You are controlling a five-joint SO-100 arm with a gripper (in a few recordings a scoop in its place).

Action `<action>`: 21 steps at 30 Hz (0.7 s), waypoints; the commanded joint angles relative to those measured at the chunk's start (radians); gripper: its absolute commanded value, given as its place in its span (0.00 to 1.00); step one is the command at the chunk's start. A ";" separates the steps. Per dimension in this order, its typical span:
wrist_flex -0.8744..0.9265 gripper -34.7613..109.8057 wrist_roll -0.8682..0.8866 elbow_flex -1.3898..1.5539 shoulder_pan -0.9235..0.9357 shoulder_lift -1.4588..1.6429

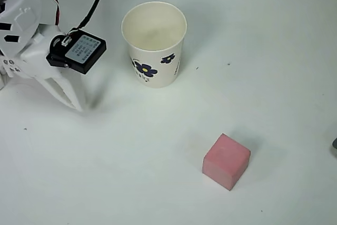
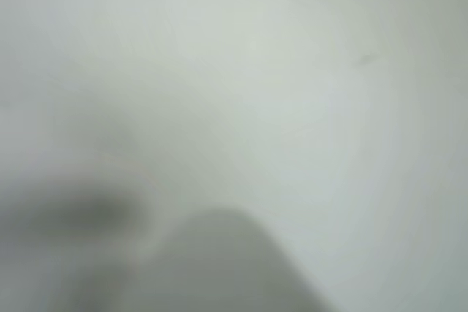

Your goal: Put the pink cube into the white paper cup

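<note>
You will find one printed label [image 1: 82,50] in the overhead view, a pale sticker on the top face of the black motor block [image 1: 78,52] mounted on the arm just above the white jaws. It carries several rows of small print, but the characters are too fine for you to read. The white paper cup [image 1: 154,43], to the right of the jaws in that view, bears dark blue flower prints [image 1: 145,69] with yellow centres on its side and a line of small dark print just below the large flower. The wrist view is blurred, and you can read no text in it.
</note>
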 commanded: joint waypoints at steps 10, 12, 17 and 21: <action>0.020 0.24 0.052 -0.006 -0.086 0.198; 0.020 0.24 0.052 -0.006 -0.092 0.198; 0.020 0.24 0.058 -0.006 -0.130 0.204; 0.015 0.24 0.058 -0.006 -0.187 0.213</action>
